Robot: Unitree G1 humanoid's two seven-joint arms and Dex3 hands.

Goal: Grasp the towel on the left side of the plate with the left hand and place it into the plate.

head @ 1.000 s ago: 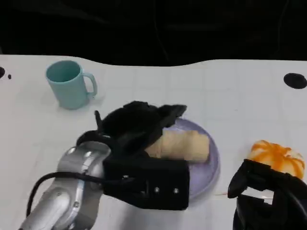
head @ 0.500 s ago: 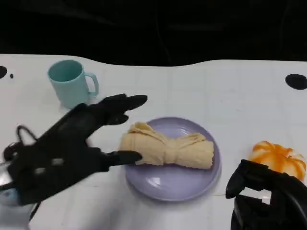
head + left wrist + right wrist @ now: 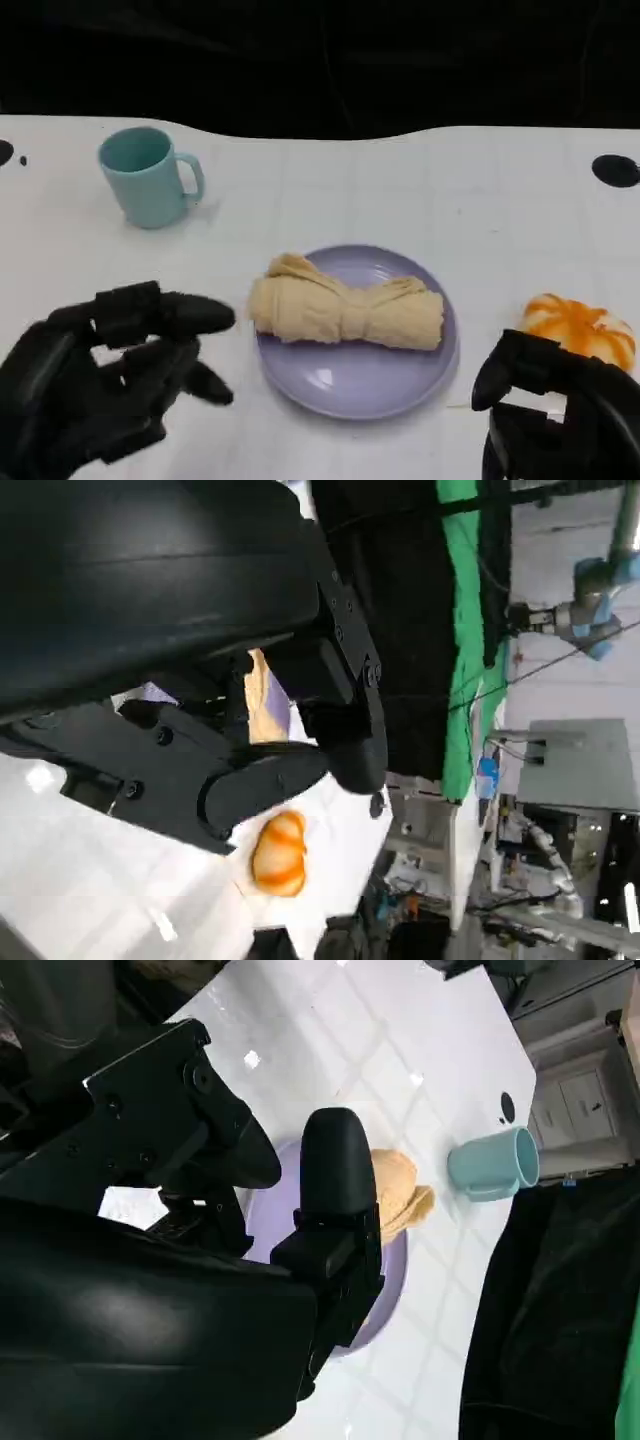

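Change since earlier frame: my left hand [image 3: 105, 375] has pulled back from the plate [image 3: 356, 385] toward the near left; it was reaching over the plate's left rim half a second ago and now sits apart from it. Towel [image 3: 345, 310] has not shifted in that time.

Item 1, left hand: near left of the table [image 3: 480, 210], fingers partly open and closing, holding nothing. Not touching plate or towel.

Item 2, towel: tan, rolled and bunched, lying across the plate left to right, far side of centre. Its left end overhangs the plate's left rim a little; the rest rests inside.

Item 3, plate: lavender, centre of the table, bare on its near half.

Item 4, right hand [image 3: 555, 415]: near right corner, held above the table, nothing visibly in it; fingers partly curled, and I cannot tell how far closed.

Item 5, cup [image 3: 148, 176]: teal, far left, upright, handle to the right, well apart from the plate.

Item 6, orange pumpkin-like object [image 3: 582, 330]: right of the plate, just beyond my right hand.

Task status, my judgement: grasp and placement look done, towel released into the plate. Remaining: bring the left hand fully to rest.
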